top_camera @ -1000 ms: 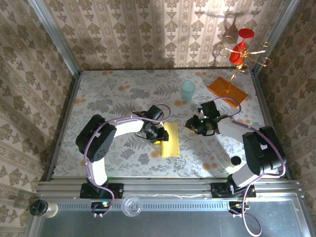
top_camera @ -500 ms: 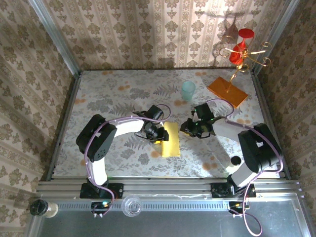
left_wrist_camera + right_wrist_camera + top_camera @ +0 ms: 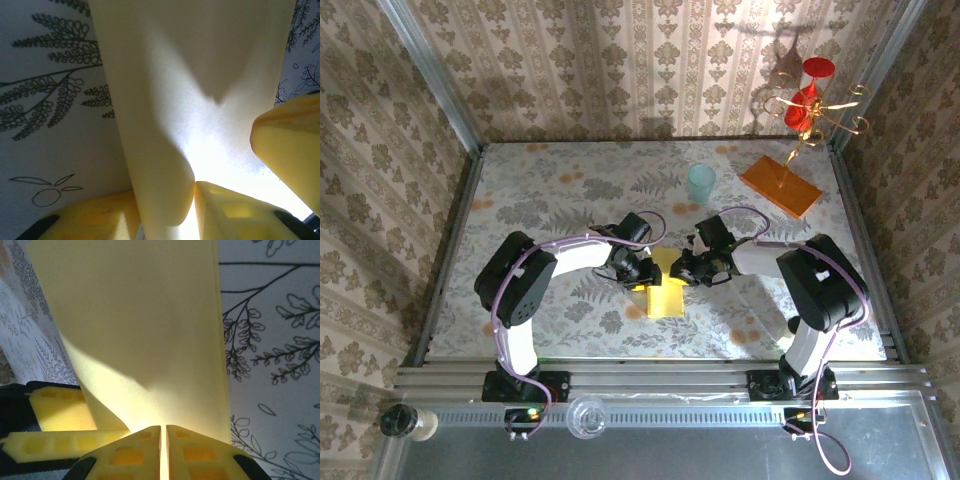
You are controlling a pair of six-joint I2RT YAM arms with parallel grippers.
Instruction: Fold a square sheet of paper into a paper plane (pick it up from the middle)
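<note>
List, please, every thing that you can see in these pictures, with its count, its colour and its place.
sheet of paper: one, yellow, folded into a narrow rectangle, middle of the table
cup: one, pale teal, far side, right of centre
slab: one, orange, far right corner
stand: one, gold, rising from the slab
ornaments: two, red, at the top of the stand
table: one, pale with a floral pattern, between wallpapered walls
left end effector: one, yellow fingers, part open at the sheet's left side
right end effector: one, yellow fingers, slightly open at the sheet's right side
</note>
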